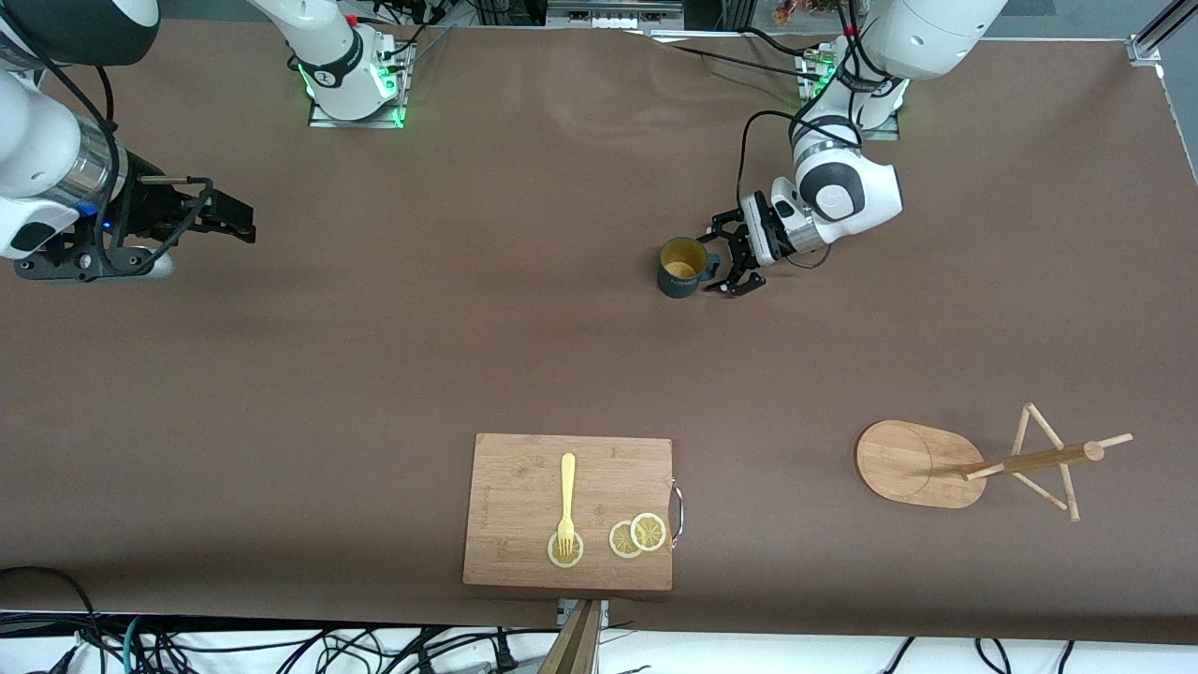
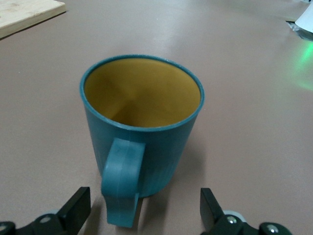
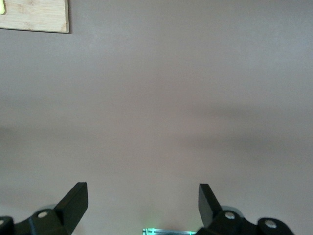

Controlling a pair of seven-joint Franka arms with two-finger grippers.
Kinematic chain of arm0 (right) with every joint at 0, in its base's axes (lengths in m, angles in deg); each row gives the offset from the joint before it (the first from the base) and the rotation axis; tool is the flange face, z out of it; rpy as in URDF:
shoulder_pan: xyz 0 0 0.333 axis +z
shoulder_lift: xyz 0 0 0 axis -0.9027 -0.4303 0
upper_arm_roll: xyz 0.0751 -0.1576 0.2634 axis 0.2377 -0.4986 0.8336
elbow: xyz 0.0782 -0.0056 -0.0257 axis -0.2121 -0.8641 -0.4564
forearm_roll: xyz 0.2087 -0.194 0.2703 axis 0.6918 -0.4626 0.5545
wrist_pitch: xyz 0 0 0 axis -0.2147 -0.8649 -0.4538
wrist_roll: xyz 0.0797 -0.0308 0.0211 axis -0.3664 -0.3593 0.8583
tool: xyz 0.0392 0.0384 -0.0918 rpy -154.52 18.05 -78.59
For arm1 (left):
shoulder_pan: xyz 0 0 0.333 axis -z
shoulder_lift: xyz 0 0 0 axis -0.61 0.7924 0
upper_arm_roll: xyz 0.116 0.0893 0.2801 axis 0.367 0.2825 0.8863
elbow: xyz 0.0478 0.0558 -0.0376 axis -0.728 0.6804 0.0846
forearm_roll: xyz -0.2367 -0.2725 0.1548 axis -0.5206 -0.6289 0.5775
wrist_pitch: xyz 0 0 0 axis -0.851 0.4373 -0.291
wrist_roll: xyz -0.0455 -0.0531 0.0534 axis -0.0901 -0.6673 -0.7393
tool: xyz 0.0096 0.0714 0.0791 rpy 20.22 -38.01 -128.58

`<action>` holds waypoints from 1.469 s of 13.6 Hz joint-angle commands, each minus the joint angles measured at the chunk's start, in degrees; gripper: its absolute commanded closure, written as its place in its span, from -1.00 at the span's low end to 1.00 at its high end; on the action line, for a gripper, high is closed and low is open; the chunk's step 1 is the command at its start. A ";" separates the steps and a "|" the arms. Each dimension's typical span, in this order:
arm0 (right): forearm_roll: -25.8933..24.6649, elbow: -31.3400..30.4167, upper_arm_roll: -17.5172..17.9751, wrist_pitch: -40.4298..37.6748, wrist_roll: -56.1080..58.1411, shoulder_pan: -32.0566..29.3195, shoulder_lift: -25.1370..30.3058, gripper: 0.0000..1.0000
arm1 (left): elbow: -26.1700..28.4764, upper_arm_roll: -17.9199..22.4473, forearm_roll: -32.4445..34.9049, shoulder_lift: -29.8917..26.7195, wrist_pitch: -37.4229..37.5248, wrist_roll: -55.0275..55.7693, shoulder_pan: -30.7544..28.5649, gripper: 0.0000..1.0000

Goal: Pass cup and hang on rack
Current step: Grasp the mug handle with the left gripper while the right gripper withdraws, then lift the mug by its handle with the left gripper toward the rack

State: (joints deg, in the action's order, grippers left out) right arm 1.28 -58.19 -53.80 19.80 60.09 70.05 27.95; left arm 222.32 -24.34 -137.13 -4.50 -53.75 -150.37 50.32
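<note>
The dark teal cup [image 1: 682,267] with a yellow-tan inside stands upright on the brown table, its handle turned toward my left gripper [image 1: 731,257]. That gripper is open and low beside the cup. In the left wrist view the cup [image 2: 142,127] fills the middle, and its handle [image 2: 122,183] lies between the two open fingertips without touching either. The bamboo rack [image 1: 973,461] stands upright on its base, nearer the front camera, toward the left arm's end. My right gripper [image 1: 227,217] is open and empty over bare table at the right arm's end.
A rectangular bamboo cutting board [image 1: 571,510] with a yellow fork [image 1: 566,501] and lemon slices [image 1: 637,534] lies near the table's front edge. Its corner shows in the left wrist view [image 2: 24,14] and the right wrist view [image 3: 36,17]. Cables hang below the front edge.
</note>
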 commanded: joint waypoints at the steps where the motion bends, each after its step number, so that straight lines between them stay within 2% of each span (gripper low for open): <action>1: -3.34 -1.71 1.61 1.39 -0.19 -0.80 1.89 -1.00 | -0.45 -0.16 -1.84 0.11 -0.73 -1.87 0.01 0.64; 2: -4.57 -1.71 1.87 2.01 -0.19 -0.62 1.80 -1.00 | -0.54 -0.15 -1.84 0.20 -0.73 -1.60 -0.08 0.74; 3: -4.67 -1.71 1.96 2.27 -0.19 -0.62 1.80 -1.00 | -0.54 -0.15 -1.84 0.11 -0.73 -1.17 -0.17 0.93; 4: -4.67 -1.71 1.96 2.54 -0.19 -0.62 1.80 -1.00 | -0.54 -0.07 -1.84 0.02 -0.73 0.49 -0.60 1.00; 8: -4.67 -1.44 1.87 2.63 -0.19 -0.62 1.36 -1.00 | -0.63 0.02 2.18 -3.13 -0.20 15.76 -2.44 1.00; 11: -4.76 -1.35 1.87 2.98 -0.19 -0.62 1.36 -1.00 | -1.06 0.11 14.28 -6.90 0.50 31.99 -6.22 1.00; 15: -4.67 -1.35 1.87 3.42 -0.19 -0.62 1.27 -1.00 | -2.37 1.16 31.34 -14.11 10.66 58.11 -14.82 1.00; 18: -4.59 -1.35 1.87 3.42 -0.19 -0.62 1.27 -1.00 | -11.31 10.71 46.54 -14.13 26.02 77.08 -16.07 1.00; 20: -4.58 -1.35 1.87 3.33 -0.10 -0.62 1.27 -1.00 | -16.77 15.73 49.74 -13.87 37.36 90.44 -17.73 1.00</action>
State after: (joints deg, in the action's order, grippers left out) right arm -2.60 -58.23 -52.67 22.47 60.09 70.05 27.97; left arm 210.72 -11.59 -90.44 -19.05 -24.48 -70.70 33.83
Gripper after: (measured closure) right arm 0.000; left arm 0.789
